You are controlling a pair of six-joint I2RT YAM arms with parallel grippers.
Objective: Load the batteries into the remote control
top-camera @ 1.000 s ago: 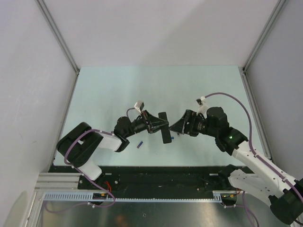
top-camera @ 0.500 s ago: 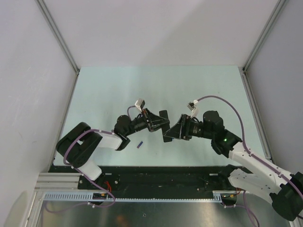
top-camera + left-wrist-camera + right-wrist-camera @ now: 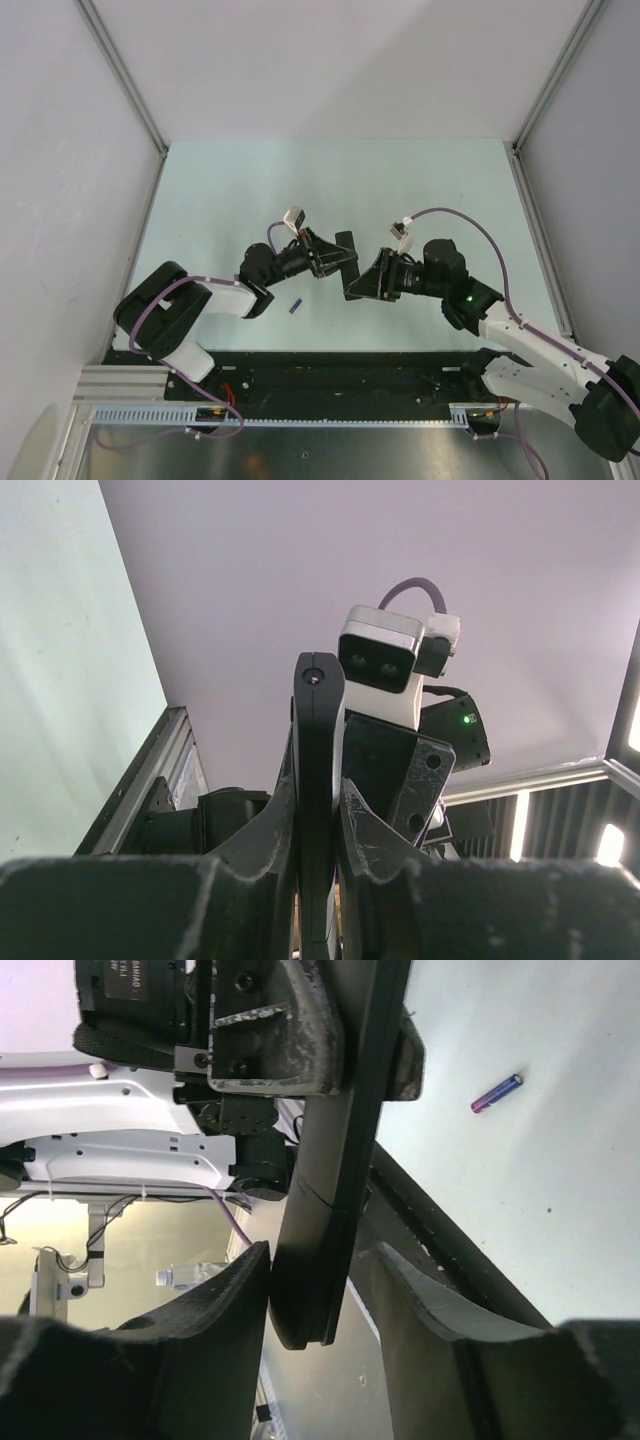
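The remote control, a slim black bar, is held above the table in the middle, and my left gripper is shut on it. In the left wrist view the remote control stands edge-on, clamped between both fingers of the left gripper. My right gripper has come to the bar's near end. In the right wrist view the remote control hangs between the jaws of the right gripper. One finger touches it and a gap shows at the other. A battery lies on the table.
A small purple-blue battery lies on the pale green table, left of the grippers, and the same battery shows in the right wrist view. The black base rail runs along the near edge. Walls enclose the table.
My right gripper has moved left to the remote control's near end, and its jaws have narrowed around it. The left gripper keeps its hold in nearly the same place.
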